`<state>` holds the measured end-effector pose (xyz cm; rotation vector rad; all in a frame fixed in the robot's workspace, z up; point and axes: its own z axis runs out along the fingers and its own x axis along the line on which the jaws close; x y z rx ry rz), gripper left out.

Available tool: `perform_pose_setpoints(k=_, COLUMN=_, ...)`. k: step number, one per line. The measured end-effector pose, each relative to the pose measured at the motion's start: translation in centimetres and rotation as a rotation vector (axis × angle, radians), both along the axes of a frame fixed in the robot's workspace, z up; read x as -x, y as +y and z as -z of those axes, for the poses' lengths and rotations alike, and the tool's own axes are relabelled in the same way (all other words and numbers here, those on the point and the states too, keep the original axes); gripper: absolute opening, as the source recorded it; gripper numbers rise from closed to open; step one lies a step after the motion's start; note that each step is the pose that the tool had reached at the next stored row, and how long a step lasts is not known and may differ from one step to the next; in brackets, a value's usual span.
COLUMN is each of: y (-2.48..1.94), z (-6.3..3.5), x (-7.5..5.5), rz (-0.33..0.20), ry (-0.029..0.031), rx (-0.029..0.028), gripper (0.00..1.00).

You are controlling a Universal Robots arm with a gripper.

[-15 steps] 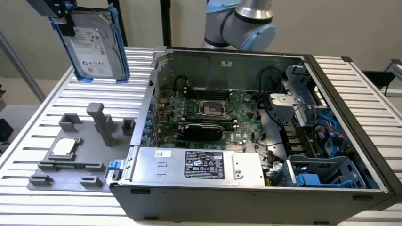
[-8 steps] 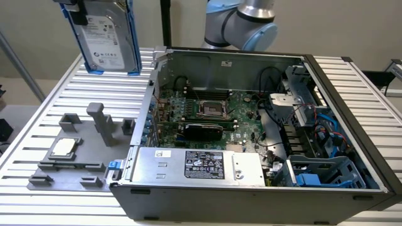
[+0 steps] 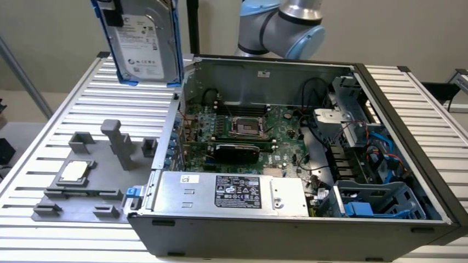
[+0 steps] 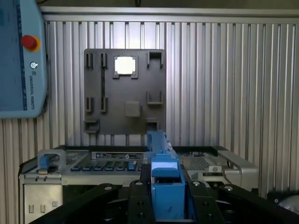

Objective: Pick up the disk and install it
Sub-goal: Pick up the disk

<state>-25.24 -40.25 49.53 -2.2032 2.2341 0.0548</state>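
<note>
The disk [image 3: 146,41], a silver-grey hard drive with a white label in a blue carrier frame, hangs upright in the air at the exterior view's upper left. It is above the ribbed table, just outside the open computer case's [image 3: 431,181] left wall. In the wrist view the disk [image 4: 164,179] appears edge-on as a blue frame, and my gripper [image 4: 166,200] is shut on it, with a black finger [image 4: 136,200] on either side. Far below lies the grey fixture plate [image 4: 124,107].
The case holds a motherboard [image 3: 241,129], a large grey box with a black label [image 3: 234,192] and blue drive bays [image 3: 373,205] at the exterior view's lower right. A small silver chip [image 3: 75,171] sits on the grey fixture plate [image 3: 87,186]. A teach pendant [image 4: 21,56] lies on the table.
</note>
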Motion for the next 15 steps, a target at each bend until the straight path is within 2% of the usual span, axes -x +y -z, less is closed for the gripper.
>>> perform_pose_setpoints(k=15, y=-3.31, z=0.00, x=-5.6, rz=0.000, ry=0.0000, rx=-0.0001, gripper=0.33)
